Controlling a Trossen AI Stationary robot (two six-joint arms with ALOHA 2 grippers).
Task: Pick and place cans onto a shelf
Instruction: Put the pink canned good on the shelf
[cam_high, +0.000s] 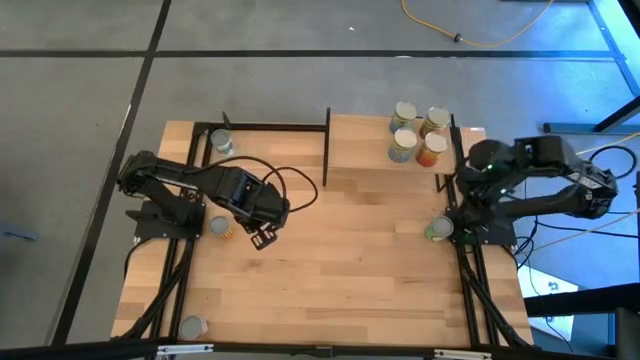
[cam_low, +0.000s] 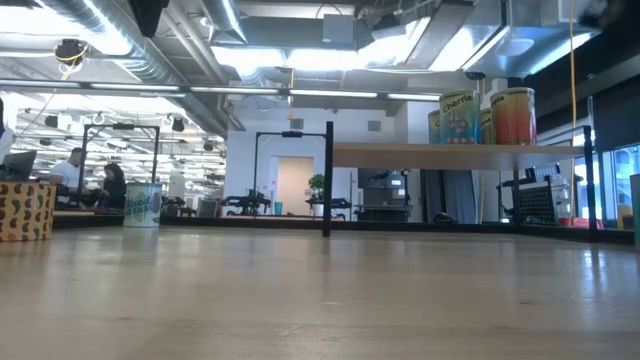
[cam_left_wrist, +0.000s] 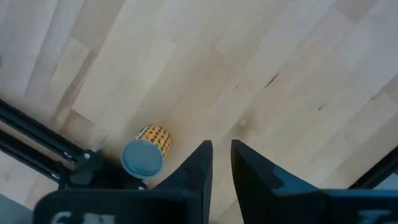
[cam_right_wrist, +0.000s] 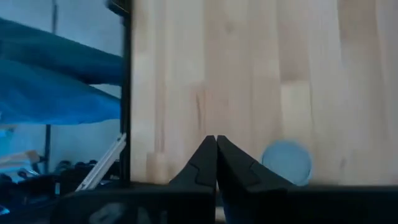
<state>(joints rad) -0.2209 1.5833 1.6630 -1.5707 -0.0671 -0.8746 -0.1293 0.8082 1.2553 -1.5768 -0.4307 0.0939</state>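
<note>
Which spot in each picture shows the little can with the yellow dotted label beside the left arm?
High view: yellow dotted can lies left of centre, by the left arm's base.
Low view: far left edge, looming large.
Left wrist view: lower left, blue-grey lid showing.
Right wrist view: not in it.
Shared landmark: the black frame rail beside it.

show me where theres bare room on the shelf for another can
The shelf is bare from its black post across to the four cans, which crowd its right end. On the tabletop, the middle lies open between the left gripper and the green can.
</note>
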